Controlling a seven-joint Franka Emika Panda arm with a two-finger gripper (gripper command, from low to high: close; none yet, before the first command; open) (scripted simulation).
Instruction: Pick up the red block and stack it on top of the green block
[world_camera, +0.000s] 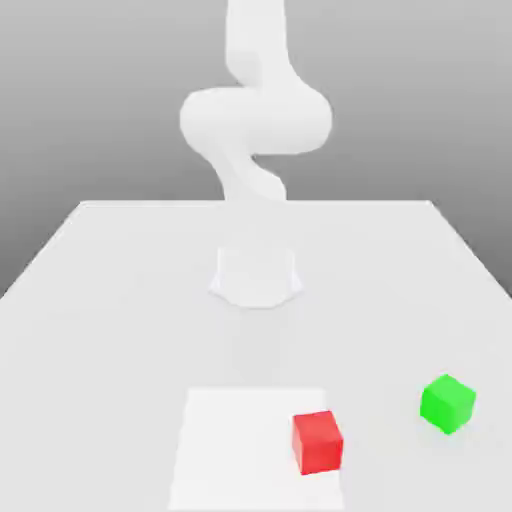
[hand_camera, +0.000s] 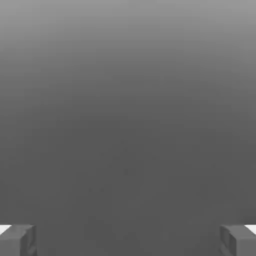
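White all over, the Panda arm (world_camera: 255, 125) rises from its round base (world_camera: 256, 276) at the middle of the worktop (world_camera: 110, 290), its links folded into a bulky bend above the far edge. In the hand view the fingers (hand_camera: 20, 240) stand wide apart with nothing between them, their grey tips at the two lower corners, and plain grey ground lies past them. The worktop is pale and matte, with a slightly brighter square patch (world_camera: 240, 440) at its near edge. The red block (world_camera: 318, 442) sits on that patch's right part, near the exterior view's lower edge. The green block (world_camera: 447, 403) rests on the bare worktop to the exterior view's right of it, near but apart, turned slightly. Behind the worktop the backdrop is a plain grey gradient.
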